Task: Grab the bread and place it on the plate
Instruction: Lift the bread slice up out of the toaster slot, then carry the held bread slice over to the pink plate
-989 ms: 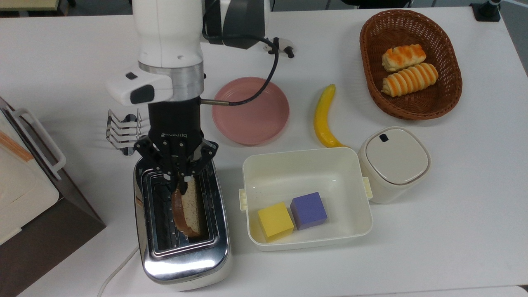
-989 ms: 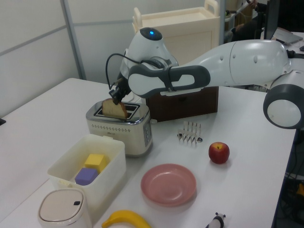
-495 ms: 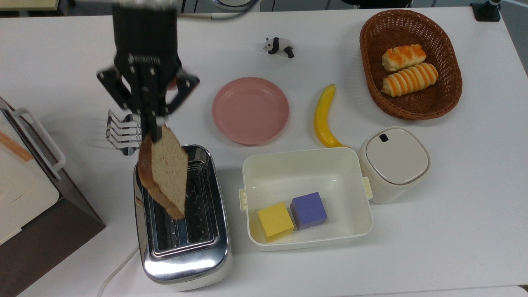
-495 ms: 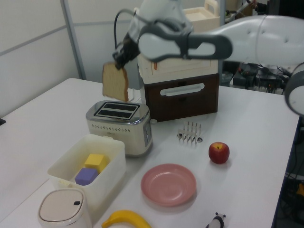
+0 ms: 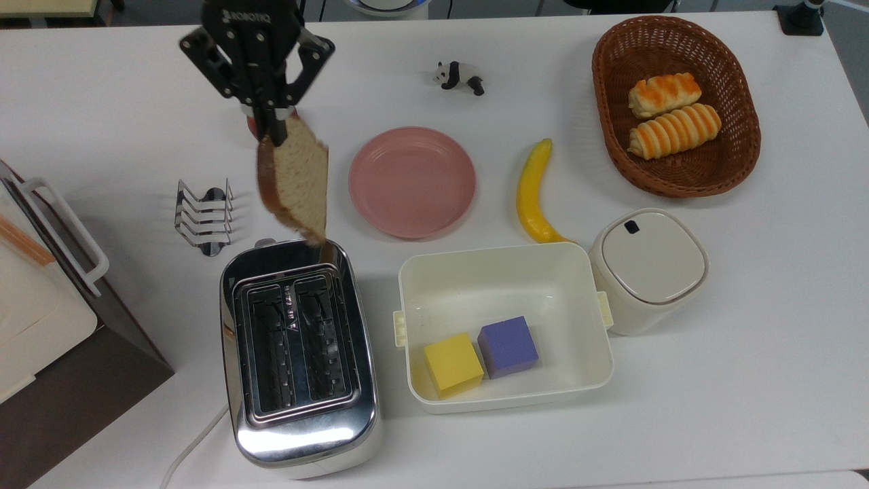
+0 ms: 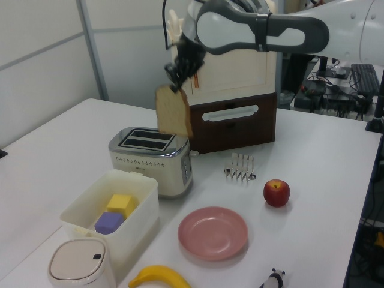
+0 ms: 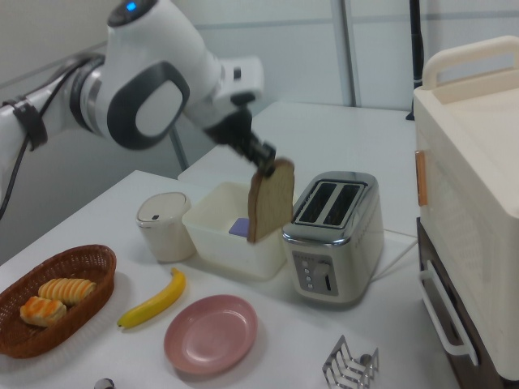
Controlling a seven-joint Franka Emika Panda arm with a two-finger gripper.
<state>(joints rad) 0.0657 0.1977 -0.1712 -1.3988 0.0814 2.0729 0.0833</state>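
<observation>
The bread (image 5: 299, 180), a speckled tan slice with a dark crust, hangs on edge in the air, and my gripper (image 5: 271, 129) is shut on its top corner. It hangs just beyond the toaster (image 5: 299, 353), between the toaster and the pink plate (image 5: 412, 182). In the left view the bread (image 6: 174, 114) dangles from the gripper (image 6: 178, 84), above the toaster (image 6: 153, 159) and well above the plate (image 6: 213, 233). Seen from the right view, the bread (image 7: 270, 198) hangs beside the toaster (image 7: 336, 235), high over the plate (image 7: 211, 334).
A metal toast rack (image 5: 204, 217) stands at the top view's left of the bread. A white tub (image 5: 502, 250) holds a yellow and a purple cube. Around the plate are a banana (image 5: 533, 193), a lidded canister (image 5: 648, 268), a wicker basket (image 5: 604, 136) of rolls, a toy panda (image 5: 459, 75) and an apple (image 6: 276, 192).
My gripper has pulled the bread up out of the toaster slot. It then carried the slice away from the toaster, toward the top of the top view and closer to the plate.
</observation>
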